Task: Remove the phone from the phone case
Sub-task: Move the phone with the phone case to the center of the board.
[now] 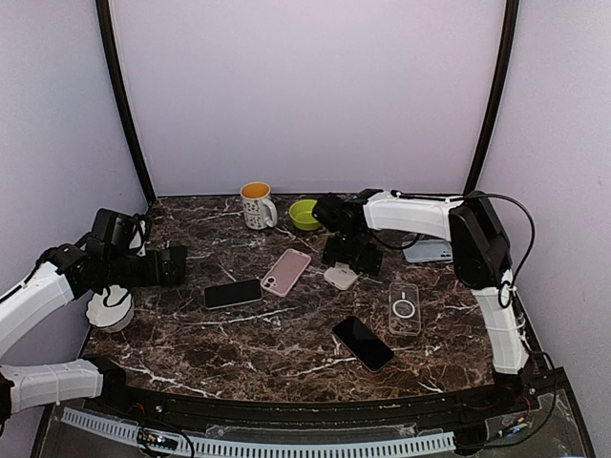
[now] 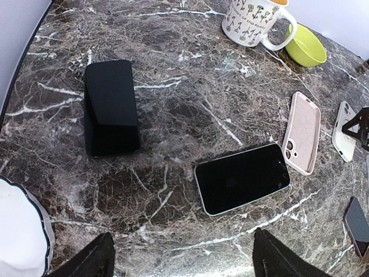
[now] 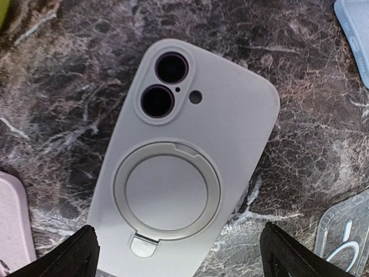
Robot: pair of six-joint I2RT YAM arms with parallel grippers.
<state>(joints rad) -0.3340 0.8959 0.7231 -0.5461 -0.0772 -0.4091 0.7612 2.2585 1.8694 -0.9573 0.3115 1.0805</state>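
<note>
A white phone case with a round ring stand lies back up on the marble, and two camera lenses of the phone show through its cutout. My right gripper hangs open just above it, one finger on each side of its lower end and not touching. In the top view this case lies mid-table under the right gripper. My left gripper is open over bare marble, short of a bare black phone. In the top view the left gripper is at the left.
An empty pink case lies beside the black phone, with a black box to the left. A mug and green bowl stand at the back. A clear case, another phone, a bluish case and a white dish lie around.
</note>
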